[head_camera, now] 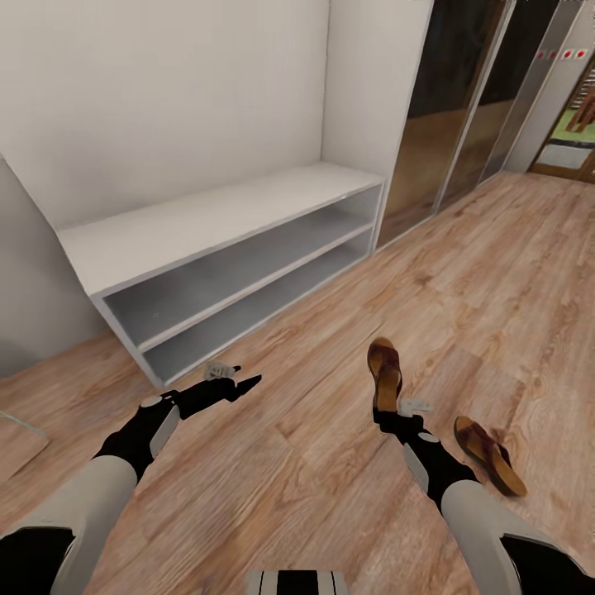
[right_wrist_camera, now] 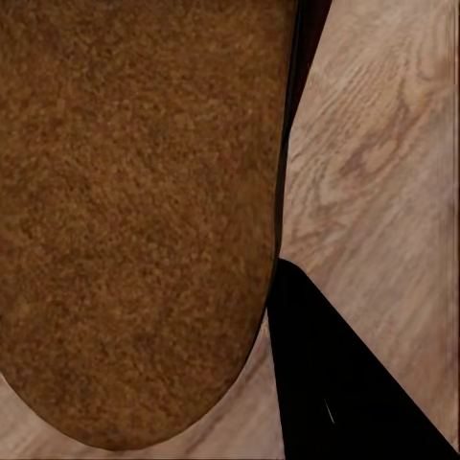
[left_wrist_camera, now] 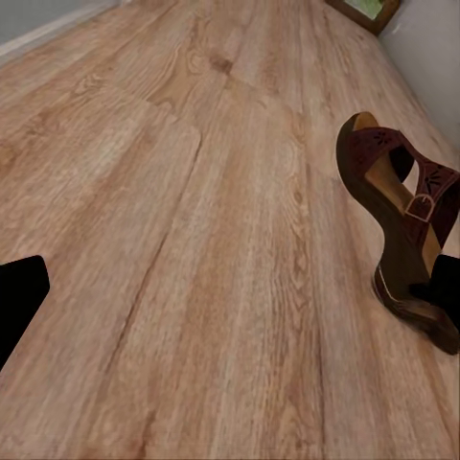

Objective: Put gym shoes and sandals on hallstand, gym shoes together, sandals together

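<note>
Gripping only the heel of one sandal (head_camera: 385,372), the right fingers (head_camera: 388,416) risked it slipping to the floor (head_camera: 330,463); the left fingers (head_camera: 240,383) appeared open, empty.

Both arms reach forward and down, left gripper (head_camera: 245,381) jaws apart.

Sandals (head_camera: 385,372) brown leather, grainy footbed; floor (head_camera: 330,463) grained matt wood planks; rack (head_camera: 207,223) smooth matt white.
</note>
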{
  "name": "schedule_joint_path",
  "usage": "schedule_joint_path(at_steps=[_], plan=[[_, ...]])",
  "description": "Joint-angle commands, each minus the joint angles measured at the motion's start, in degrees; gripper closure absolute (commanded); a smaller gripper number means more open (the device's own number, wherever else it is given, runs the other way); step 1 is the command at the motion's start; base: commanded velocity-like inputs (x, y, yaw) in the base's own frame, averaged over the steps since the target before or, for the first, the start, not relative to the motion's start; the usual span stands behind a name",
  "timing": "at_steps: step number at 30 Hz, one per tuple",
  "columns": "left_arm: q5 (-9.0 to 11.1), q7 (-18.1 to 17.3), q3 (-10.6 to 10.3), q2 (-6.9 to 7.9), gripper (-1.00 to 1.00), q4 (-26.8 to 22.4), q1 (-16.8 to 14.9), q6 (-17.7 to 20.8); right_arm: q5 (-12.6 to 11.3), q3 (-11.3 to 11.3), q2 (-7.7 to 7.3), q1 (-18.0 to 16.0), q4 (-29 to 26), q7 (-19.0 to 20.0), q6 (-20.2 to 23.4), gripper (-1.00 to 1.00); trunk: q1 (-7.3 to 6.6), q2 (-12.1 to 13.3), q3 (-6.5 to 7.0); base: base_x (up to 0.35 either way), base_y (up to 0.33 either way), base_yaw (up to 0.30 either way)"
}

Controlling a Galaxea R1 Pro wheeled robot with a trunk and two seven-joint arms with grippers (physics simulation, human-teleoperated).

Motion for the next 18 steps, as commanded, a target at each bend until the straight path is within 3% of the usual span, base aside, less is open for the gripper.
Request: schedule_joint_path(at_steps=[1, 7, 18], plan=[[0.43, -0.01, -0.32, 0.07, -1.0, 0.02, -0.03, 0.03, 0.24, -0.29, 0.03, -0.04, 0.06, -0.12, -0.19, 1.0, 0.01, -0.01, 0.0, 0.139, -0.314, 0.0], [0.48, 0.09, -0.4, -0.01, -1.0, 0.1, -0.03, 0.03, 0.25, -0.29, 0.03, -0.04, -0.07, -0.24, -0.19, 1.0, 0.01, -0.01, 0.04, 0.111, -0.343, 0.0], [0.49, 0.01, -0.4, -0.02, -1.0, 0.12, -0.03, 0.03, 0.24, -0.29, 0.03, -0.04, 0.0, -0.24, -0.19, 1.0, 0.01, -0.01, 0.04, 0.005, -0.35, 0.0]])
